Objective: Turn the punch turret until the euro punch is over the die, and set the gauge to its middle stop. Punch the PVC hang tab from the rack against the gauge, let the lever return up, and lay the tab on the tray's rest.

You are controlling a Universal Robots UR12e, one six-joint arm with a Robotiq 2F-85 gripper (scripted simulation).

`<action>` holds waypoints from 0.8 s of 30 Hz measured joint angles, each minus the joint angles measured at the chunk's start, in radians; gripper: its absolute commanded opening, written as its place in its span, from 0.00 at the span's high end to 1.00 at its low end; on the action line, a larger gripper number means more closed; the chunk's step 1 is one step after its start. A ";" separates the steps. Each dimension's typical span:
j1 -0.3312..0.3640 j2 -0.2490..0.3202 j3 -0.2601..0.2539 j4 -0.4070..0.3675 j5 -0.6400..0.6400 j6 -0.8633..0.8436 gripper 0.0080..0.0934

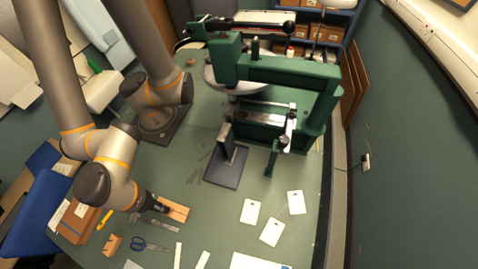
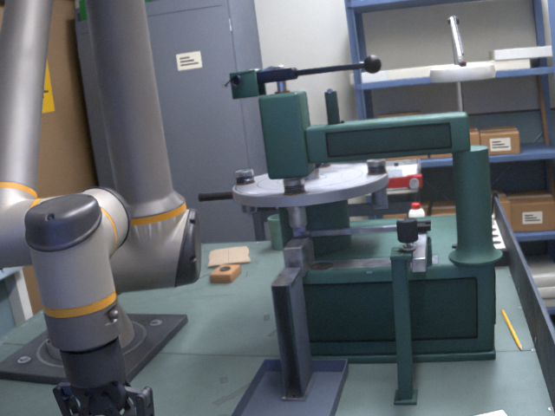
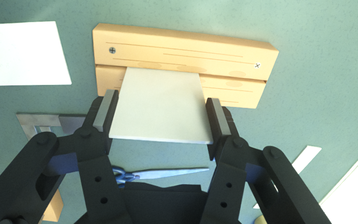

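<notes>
My gripper (image 3: 161, 117) is at the wooden rack (image 3: 182, 64) near the bench's front left corner, and I hold the pale PVC hang tab (image 3: 159, 104) by its two side edges. The tab's far end still sits in the rack's slot. The green punch press (image 1: 281, 86) stands at the back of the bench. Its round turret (image 2: 309, 183) sits under the head. The lever (image 2: 327, 68) with its black ball is up. The gauge knob (image 2: 407, 230) stands on the press bed at the right. The dark tray (image 1: 226, 166) with its upright rest lies in front of the press.
Behind the press stand blue shelves (image 2: 493, 112) with boxes and a grey cabinet (image 2: 197, 112). Scissors (image 3: 158, 173), a steel square (image 1: 152, 221) and a small wood block (image 1: 112, 244) lie near the rack. Several white cards (image 1: 272, 211) lie at the bench's front.
</notes>
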 measured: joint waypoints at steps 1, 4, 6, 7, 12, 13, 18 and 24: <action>0.000 0.000 0.000 0.000 0.000 0.000 0.40; 0.000 0.000 0.000 0.000 0.000 0.000 0.47; 0.000 0.000 0.000 0.000 0.000 0.000 0.51; 0.000 0.000 0.000 0.000 0.000 0.000 0.54; 0.000 0.000 0.000 0.000 0.000 0.000 0.65; 0.000 0.000 0.000 0.000 0.000 0.000 0.68; 0.000 0.000 0.000 0.000 0.000 0.000 0.79; 0.000 0.000 0.000 0.000 0.000 0.000 0.94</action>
